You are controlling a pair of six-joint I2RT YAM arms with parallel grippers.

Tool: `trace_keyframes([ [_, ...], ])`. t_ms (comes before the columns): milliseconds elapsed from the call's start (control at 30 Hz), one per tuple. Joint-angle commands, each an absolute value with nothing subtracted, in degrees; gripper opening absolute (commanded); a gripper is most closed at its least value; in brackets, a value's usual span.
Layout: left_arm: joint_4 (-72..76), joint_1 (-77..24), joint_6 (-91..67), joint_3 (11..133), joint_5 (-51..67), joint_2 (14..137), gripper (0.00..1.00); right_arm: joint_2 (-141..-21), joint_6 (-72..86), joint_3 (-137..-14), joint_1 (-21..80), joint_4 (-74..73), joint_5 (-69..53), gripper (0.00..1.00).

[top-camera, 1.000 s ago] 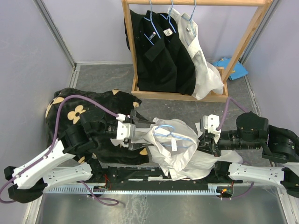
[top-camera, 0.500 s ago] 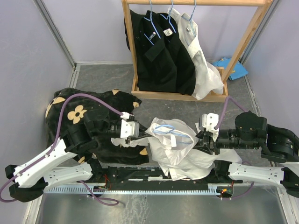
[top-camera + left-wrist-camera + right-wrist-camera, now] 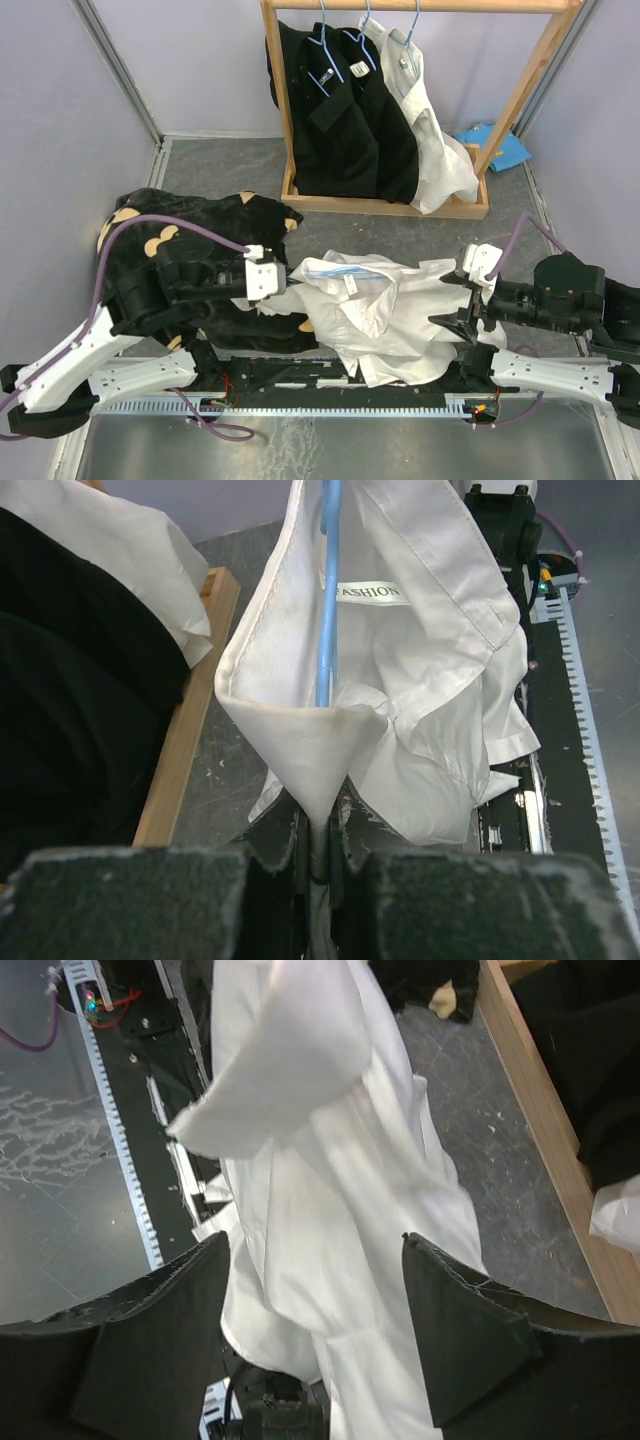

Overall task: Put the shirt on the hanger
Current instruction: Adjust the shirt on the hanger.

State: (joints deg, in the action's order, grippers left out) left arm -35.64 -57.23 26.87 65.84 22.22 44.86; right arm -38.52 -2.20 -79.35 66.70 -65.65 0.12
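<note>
**Shirt stretched between the two arms, left jaws pinching its fold**

A grey table (image 3: 400, 225) carried everything. At its far edge stood a light wooden clothes rack (image 3: 520, 100) hung with black shirts (image 3: 340, 130) and one pale one. On the near left lay a heap of black cloth with tan flower motifs (image 3: 225, 212).

Right of that heap, near the table's middle, a white collared shirt (image 3: 385, 315) of thin fabric lay spread and rumpled between the arms.

The left gripper (image 3: 318, 830) was clamped tight on a cone-shaped fold at the shirt's left end. The right gripper (image 3: 315, 1260) stood with its jaws wide apart, holding nothing, with shirt cloth showing in the gap between them.

A thin light-blue wire hanger (image 3: 328, 600) ran inside the shirt down into the pinched fold. A small white neck label (image 3: 372, 593) sat just right of the wire.
</note>
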Motion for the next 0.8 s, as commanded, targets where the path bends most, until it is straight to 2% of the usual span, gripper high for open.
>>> trace_keyframes([
  [0,-38.2,-57.1,30.9,70.3,20.0,41.7,0.03,-37.1,-1.3,-80.3,66.8,-69.4,4.0,0.78],
  [333,-42.2,-57.2,33.0,74.0,23.6,39.1,0.03,-36.8,-2.1,-80.2,66.8,-71.5,10.4,0.81],
  [767,-44.4,-57.2,34.0,76.8,28.1,38.1,0.03,-37.4,-2.9,-78.7,66.8,-70.7,12.9,0.78],
])
